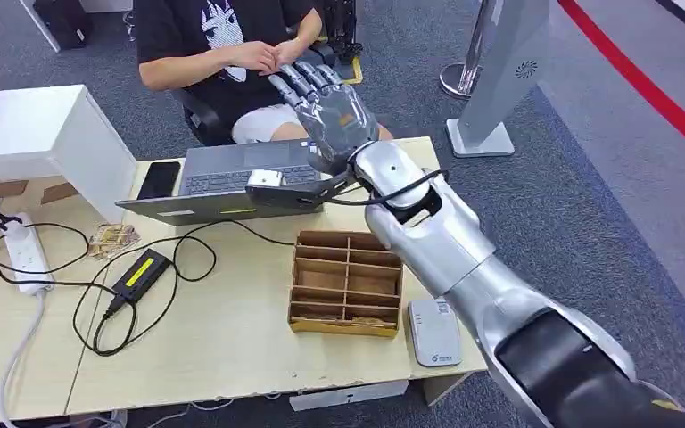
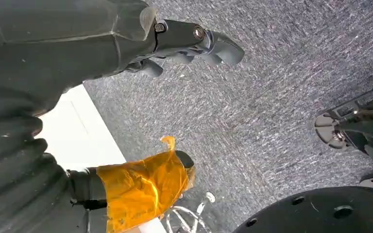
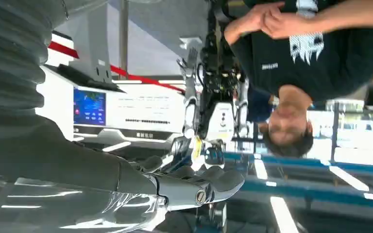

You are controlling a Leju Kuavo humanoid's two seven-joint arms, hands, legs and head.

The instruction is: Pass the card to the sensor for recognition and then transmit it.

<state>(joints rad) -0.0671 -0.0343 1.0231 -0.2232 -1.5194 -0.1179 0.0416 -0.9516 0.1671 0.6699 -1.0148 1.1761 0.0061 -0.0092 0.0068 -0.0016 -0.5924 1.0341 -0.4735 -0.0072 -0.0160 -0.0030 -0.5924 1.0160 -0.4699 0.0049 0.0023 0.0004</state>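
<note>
Head view: your right hand (image 1: 325,98) is stretched over the laptop (image 1: 232,178) toward the seated person (image 1: 223,53), fingers out flat, and I can't tell if a card is in it; one white reader (image 1: 433,332) sits on the table (image 1: 232,357) by one divided cardboard tray (image 1: 346,282). Left wrist view: left hand (image 2: 141,43) hangs over carpet, fingers apart, holding nothing. Right wrist view: fingers (image 3: 209,182) loosely extended, no card visible; expect it thin, stiff, slippery, so pinch by the edges.
</note>
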